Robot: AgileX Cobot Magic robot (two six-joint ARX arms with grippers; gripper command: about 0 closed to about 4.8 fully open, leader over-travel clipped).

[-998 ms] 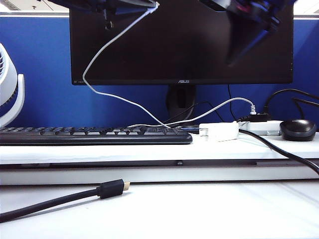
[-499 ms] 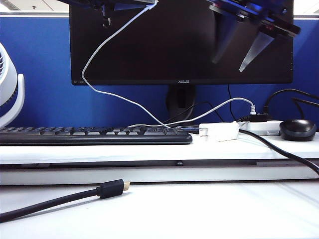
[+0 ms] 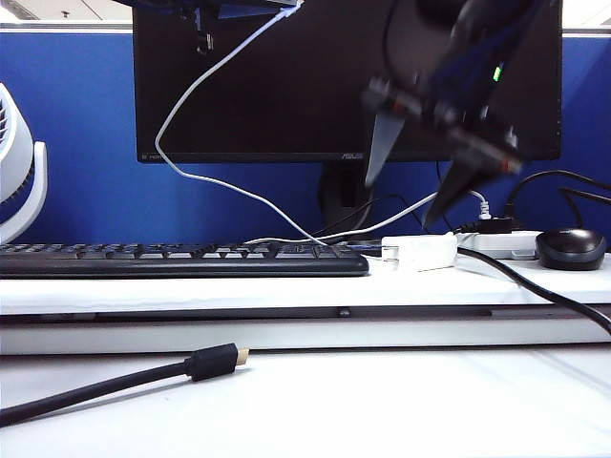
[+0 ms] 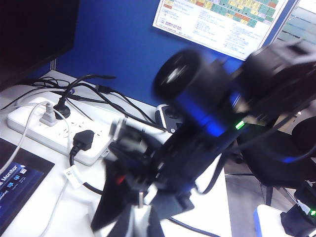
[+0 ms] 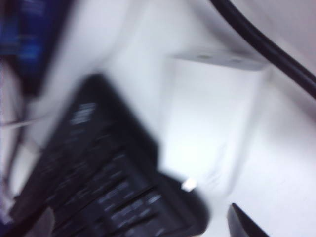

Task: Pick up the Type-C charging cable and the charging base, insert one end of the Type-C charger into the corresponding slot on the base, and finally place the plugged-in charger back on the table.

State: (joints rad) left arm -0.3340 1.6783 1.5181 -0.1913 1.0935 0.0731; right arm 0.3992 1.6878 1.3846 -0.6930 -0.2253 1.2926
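The thin white Type-C charging cable hangs from my left gripper at the top edge of the exterior view and loops down to the ledge. In the left wrist view my left gripper is shut on the cable's white plug, whose metal tip sticks out. The white charging base lies on the raised ledge of the table, beside the keyboard. My right gripper, blurred, hangs open just above the base. The right wrist view shows the base ahead of the open right gripper.
A black monitor stands behind the ledge. A black keyboard lies left of the base; a white power strip and black mouse lie to its right. A black cable with a gold-tipped plug lies on the lower table.
My right gripper has opened and come down from the top right to just above the charging base. The left gripper has kept still with the cable.
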